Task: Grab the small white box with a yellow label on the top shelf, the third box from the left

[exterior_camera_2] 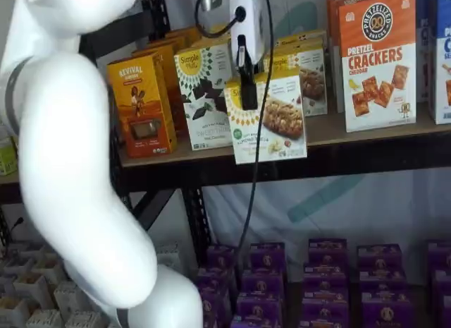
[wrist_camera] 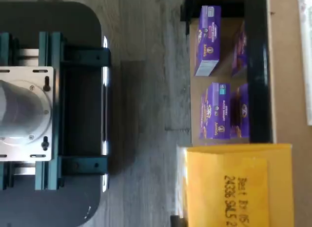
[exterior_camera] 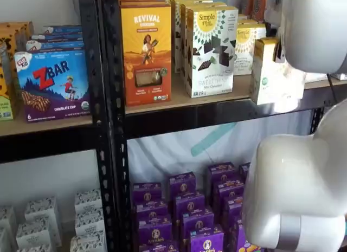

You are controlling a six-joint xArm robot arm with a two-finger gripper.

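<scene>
Small white box [exterior_camera_2: 271, 116], yellow sunburst label, snack-bar photo, hangs tilted past top shelf [exterior_camera_2: 282, 159] front rail. End effector [exterior_camera_2: 246, 84] hangs from above, black fingers apparently clamping its top edge.

The small white box [exterior_camera_2: 271, 116] is held out in front of the top shelf [exterior_camera_2: 366, 153], overhanging its front rail, with the gripper [exterior_camera_2: 246, 84] set against its upper front. To the left of this box on the top shelf stands the Sweet Thins box [exterior_camera_2: 204, 95], and left of that the Revival box [exterior_camera_2: 141, 106]. To its right the pretzel crackers box [exterior_camera_2: 377, 60] is placed. More Simple Mills boxes [exterior_camera_2: 306, 63] are ranged behind it. Below the top shelf, Annie's boxes [exterior_camera_2: 324, 278] are stacked in rows.
</scene>
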